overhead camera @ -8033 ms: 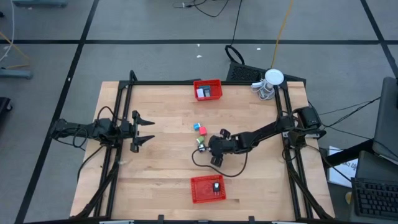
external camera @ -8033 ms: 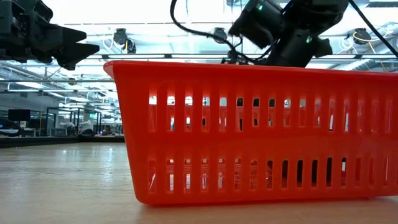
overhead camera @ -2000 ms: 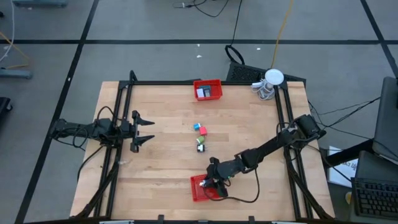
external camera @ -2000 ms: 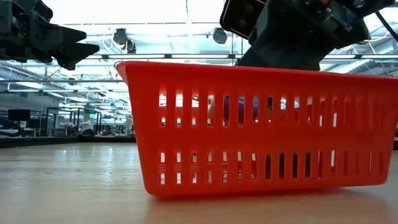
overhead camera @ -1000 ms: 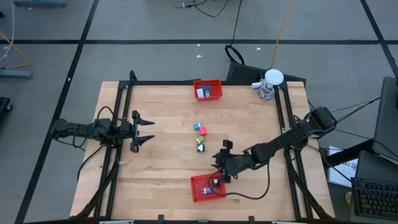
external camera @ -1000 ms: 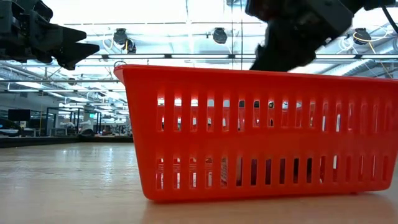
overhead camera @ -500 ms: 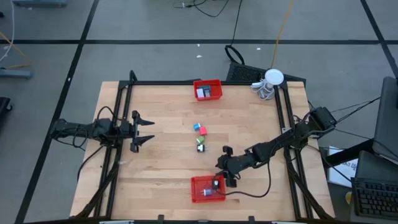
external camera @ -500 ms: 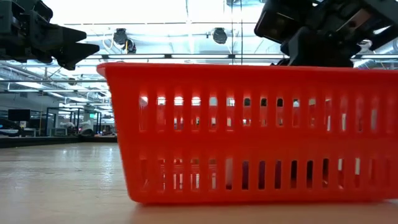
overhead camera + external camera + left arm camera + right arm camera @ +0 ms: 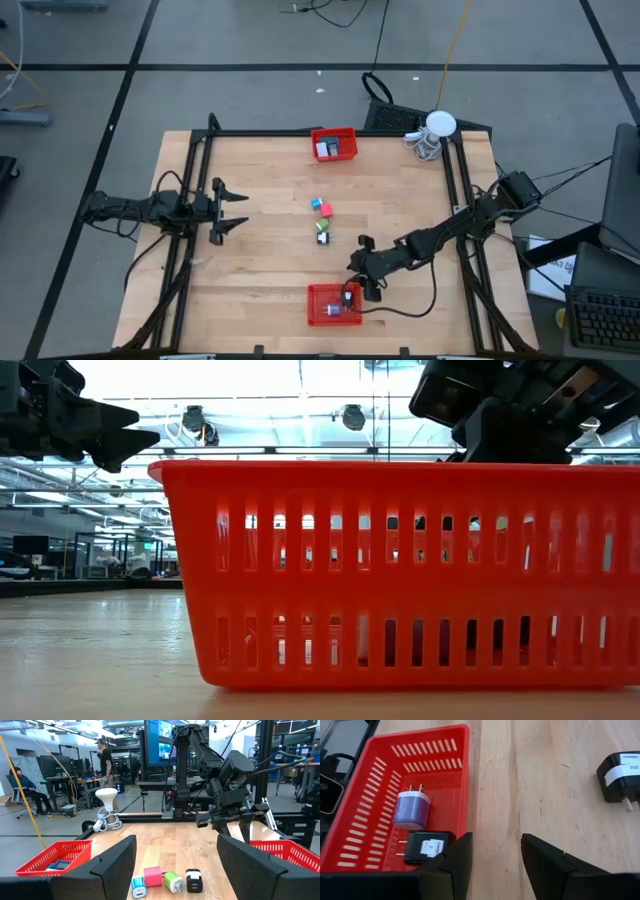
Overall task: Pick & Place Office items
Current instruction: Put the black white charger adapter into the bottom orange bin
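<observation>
The near red basket holds a purple charger and a black one, both lying flat on its floor. On the table's middle lie a teal plug, a pink one, a green one and a black one. My right gripper hovers open over the near basket's far right corner. My left gripper waits open at the table's left, its fingers pointing toward the plugs. My right gripper has one finger standing over the far wall of the near basket, at its right end. Whether that finger touches the rim, I cannot tell. Nothing is between the fingers.
A second red basket with something white and dark in it stands at the far edge. A white round object with a coiled cable sits at the far right corner. Black frame rails run along both sides. Bare wood lies between the plugs and my left gripper.
My right gripper has moved from the plugs toward the table's near edge and is now moving above the basket's far right corner. The near basket has turned a little on the table; in the low view its left end now shows farther left.
</observation>
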